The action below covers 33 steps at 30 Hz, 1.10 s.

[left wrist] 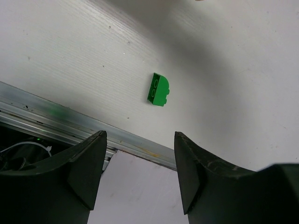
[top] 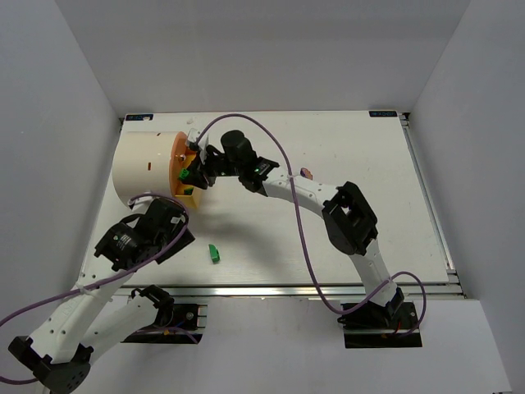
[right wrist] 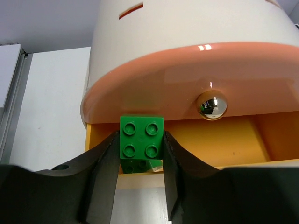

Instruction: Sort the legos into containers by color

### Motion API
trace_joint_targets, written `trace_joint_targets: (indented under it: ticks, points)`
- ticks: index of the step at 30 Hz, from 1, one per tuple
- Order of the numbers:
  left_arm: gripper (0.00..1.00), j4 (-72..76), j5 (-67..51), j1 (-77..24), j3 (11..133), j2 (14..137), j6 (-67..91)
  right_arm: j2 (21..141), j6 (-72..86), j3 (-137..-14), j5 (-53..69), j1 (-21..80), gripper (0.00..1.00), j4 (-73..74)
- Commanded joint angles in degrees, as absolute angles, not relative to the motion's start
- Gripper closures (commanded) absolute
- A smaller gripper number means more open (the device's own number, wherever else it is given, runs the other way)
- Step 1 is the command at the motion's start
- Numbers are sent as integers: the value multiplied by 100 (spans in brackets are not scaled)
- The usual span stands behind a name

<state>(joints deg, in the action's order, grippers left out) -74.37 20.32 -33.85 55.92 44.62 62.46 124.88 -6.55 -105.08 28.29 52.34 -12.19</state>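
My right gripper (right wrist: 140, 148) is shut on a green four-stud lego (right wrist: 141, 135) and holds it at the mouth of an open orange drawer (right wrist: 219, 140) in the cream-white drum (right wrist: 187, 32). The drum's orange face (right wrist: 177, 79) bears a shiny silver knob (right wrist: 211, 105). A second green lego (right wrist: 138, 164) lies in the drawer just below the held one. In the top view the drum (top: 143, 168) lies at the far left with my right gripper (top: 195, 174) against its face. Another green lego (top: 214, 254) (left wrist: 159, 89) lies on the table. My left gripper (left wrist: 140, 161) (top: 182, 232) is open and empty, short of it.
The aluminium rail (left wrist: 56, 114) of the table's near edge runs just under my left gripper. A small pinkish piece (top: 307, 172) lies mid-table beside the right arm. White walls enclose the table on three sides.
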Motion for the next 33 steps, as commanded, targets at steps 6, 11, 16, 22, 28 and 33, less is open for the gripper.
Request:
trace_joint_targets:
  ticks: [6,11,16,22,28,33]
  points:
    - [29,-7119,1942,-3357,5397,4579,6548,12279,-703,-10485,2935,5256,45,-1389]
    - [29,-6865,1846,-3419,5309,4755,6522,12095,-642,-10424,2988,5203,43,-1397]
    - [38,-6339,1600,-3419,5037,4974,6372,11585,-186,-10082,2813,5063,66,-1582]
    - [53,-5793,1380,-3419,4790,5544,6276,10374,518,-8949,2601,4414,95,-1644]
    - [34,-5626,1336,-3472,4755,6528,5978,9590,194,-7641,2830,3666,32,-1011]
    - [33,-5161,1283,-3472,4667,7110,5722,9159,123,-6734,2874,3156,33,-844]
